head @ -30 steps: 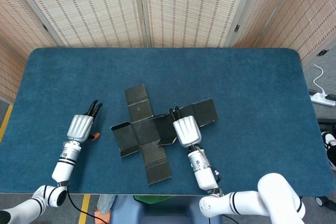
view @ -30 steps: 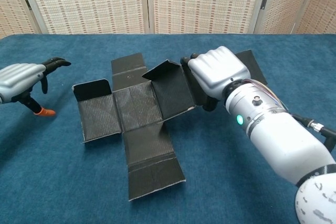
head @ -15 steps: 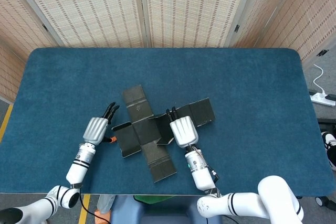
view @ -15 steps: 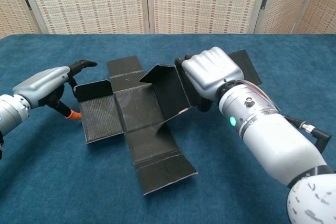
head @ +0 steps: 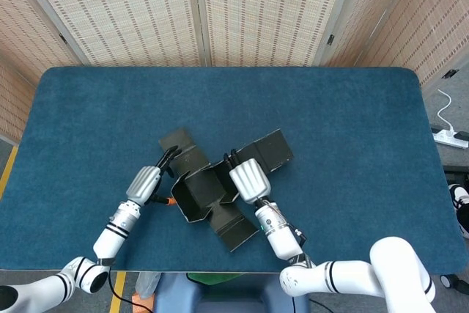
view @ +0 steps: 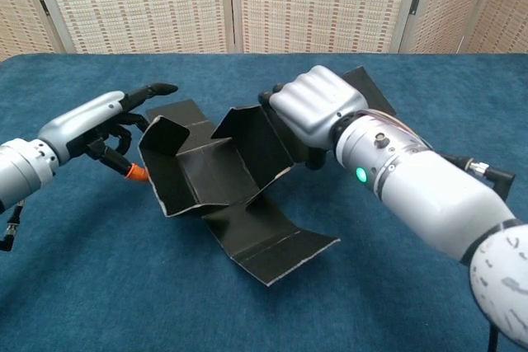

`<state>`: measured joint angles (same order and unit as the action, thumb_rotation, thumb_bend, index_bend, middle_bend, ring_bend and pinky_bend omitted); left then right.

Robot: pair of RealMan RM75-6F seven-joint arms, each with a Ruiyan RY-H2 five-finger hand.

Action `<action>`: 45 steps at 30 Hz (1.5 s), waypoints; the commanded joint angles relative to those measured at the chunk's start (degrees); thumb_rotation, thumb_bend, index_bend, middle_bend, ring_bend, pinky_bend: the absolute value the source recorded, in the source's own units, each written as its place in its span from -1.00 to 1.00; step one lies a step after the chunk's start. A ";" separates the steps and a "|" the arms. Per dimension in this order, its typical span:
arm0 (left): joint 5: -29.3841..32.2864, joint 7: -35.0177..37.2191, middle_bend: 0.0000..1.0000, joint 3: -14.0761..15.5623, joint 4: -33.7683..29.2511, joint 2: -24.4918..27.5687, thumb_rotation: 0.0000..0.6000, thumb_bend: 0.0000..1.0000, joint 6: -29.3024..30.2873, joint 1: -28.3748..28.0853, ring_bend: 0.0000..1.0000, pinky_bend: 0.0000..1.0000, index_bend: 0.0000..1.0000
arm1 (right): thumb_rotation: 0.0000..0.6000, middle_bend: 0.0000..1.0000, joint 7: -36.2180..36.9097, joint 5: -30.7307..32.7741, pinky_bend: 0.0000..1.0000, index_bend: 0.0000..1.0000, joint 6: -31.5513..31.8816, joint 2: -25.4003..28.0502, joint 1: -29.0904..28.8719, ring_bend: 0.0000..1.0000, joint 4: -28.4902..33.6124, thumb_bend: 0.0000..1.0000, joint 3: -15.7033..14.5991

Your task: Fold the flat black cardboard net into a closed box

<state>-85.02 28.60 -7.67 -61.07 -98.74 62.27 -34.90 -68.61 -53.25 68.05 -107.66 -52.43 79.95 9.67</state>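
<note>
Head view: blue table (head: 352,115), wicker screens (head: 256,12).

Matt black ribbed cardboard net (view: 219,172) on blue napped cloth table (head: 352,130); hands' shells glossy white plastic.

Both arms are glossy white cylinders with black rings at the wrist joints. The right robot hand (view: 313,107) has a silver-white ribbed back and black fingers; a green light glows on its forearm, with coloured wires at the wrist and a thin black cable at its 3 o'clock side. The left robot hand (view: 103,119) is silver-grey with black fingers (view: 157,89) and an orange thumb tip.
</note>
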 commanded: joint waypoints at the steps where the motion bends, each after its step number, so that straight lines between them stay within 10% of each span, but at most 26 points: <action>1: -0.59 2.10 -1.00 0.17 -1.92 1.61 1.00 -0.68 -1.73 -1.42 -0.10 0.54 -1.00 | 1.00 -0.09 -3.24 0.55 1.00 -0.09 -3.17 3.18 -2.17 0.52 2.81 -0.31 0.09; 20: 0.12 14.01 -1.00 2.31 -5.53 6.68 1.00 -0.68 -15.73 -8.24 -0.14 0.53 -1.00 | 1.00 -0.05 -7.18 -4.87 1.00 -0.09 -11.93 10.92 -9.13 0.57 5.10 -0.31 -4.46; 35: -9.95 43.86 -1.00 10.68 -4.21 10.06 1.00 -0.68 -21.85 -15.08 -0.12 0.53 -0.99 | 1.00 -0.04 0.49 -14.46 1.00 -0.08 -15.39 12.54 -11.39 0.57 2.48 -0.31 -6.75; 45: -13.41 61.22 -0.66 15.41 3.53 6.27 1.00 -0.68 -17.86 -17.54 0.00 0.52 -0.61 | 1.00 -0.07 7.36 -19.94 1.00 -0.08 -15.41 11.15 -11.11 0.57 -0.41 -0.31 -6.90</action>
<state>-97.65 87.61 6.45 -59.53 -91.17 43.20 -51.65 -61.87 -72.65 52.61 -96.14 -63.62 80.03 2.79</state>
